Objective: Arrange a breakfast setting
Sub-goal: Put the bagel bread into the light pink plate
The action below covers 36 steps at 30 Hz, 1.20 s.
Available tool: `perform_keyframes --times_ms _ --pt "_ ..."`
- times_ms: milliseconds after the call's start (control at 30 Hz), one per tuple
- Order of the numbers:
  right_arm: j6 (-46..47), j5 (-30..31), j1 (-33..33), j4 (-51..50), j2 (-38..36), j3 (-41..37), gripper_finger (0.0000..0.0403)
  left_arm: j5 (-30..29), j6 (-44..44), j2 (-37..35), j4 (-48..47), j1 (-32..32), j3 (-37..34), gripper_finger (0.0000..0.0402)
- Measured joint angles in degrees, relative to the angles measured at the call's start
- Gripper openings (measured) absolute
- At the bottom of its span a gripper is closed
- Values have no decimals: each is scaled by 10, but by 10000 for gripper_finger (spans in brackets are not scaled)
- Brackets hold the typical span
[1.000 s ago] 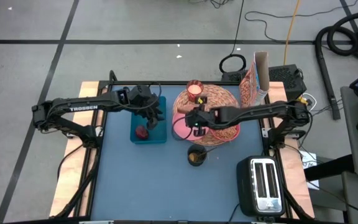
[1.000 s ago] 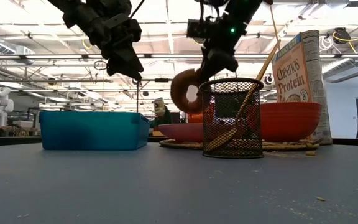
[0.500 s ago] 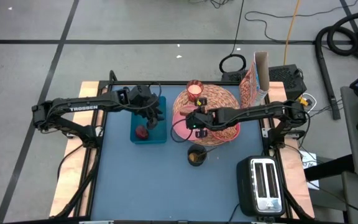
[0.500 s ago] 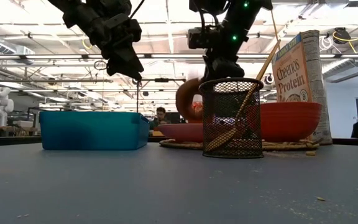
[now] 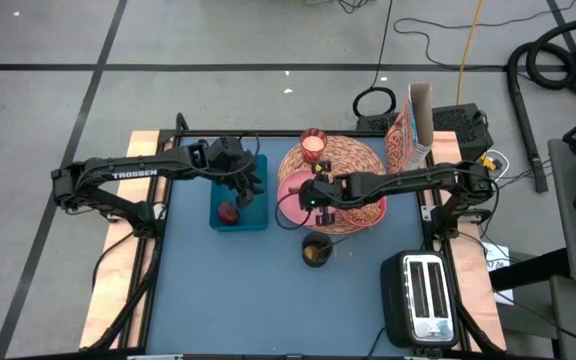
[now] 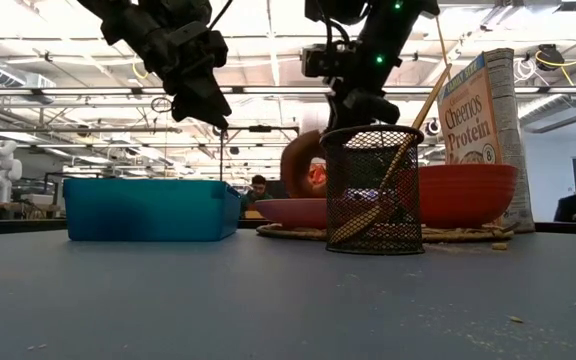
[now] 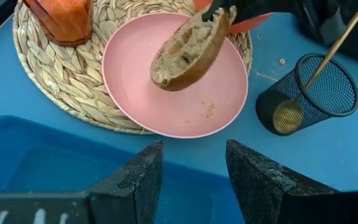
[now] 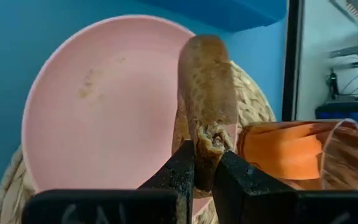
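A half bagel [image 8: 205, 99] is pinched between the fingers of the right gripper [image 8: 205, 167] and held just above the pink plate [image 7: 135, 74], which lies on the round woven straw placemat [image 7: 55, 81] toward the far edge of the tabletop [image 5: 268, 290]. The step in hand is judged to be the setting down of the bagel on the plate; a short descent over the bare middle of the plate and a release are called for next. The left gripper [image 7: 190, 171] is held over the blue bin [image 5: 238, 205] beside the placemat, its fingers spread and empty; a small dark-red fruit [image 5: 228, 211] lies in that bin. The candle glass [image 5: 314, 144] stands on the placemat's far side, and the coral-red bowl [image 6: 468, 190] on its right part. "Cheerios Protein" can be read on the orange box [image 6: 471, 112], and "TROSSEN" on the left arm [image 5: 133, 175].
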Motion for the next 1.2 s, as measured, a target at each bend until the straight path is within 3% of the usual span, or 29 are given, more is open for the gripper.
perform_keyframes --times_ms 133,767,1000,1200 --pt "-2 29 -1 9 0 0 30 0 0 0 0 0 0 179" --pt "-88 28 -8 117 -1 -96 34 0 0 0 0 0 0 179" --pt "-88 28 -8 122 -1 -96 51 0 0 0 0 0 0 179" --pt "-88 28 -8 123 -1 -96 90 0 0 0 0 0 0 179"
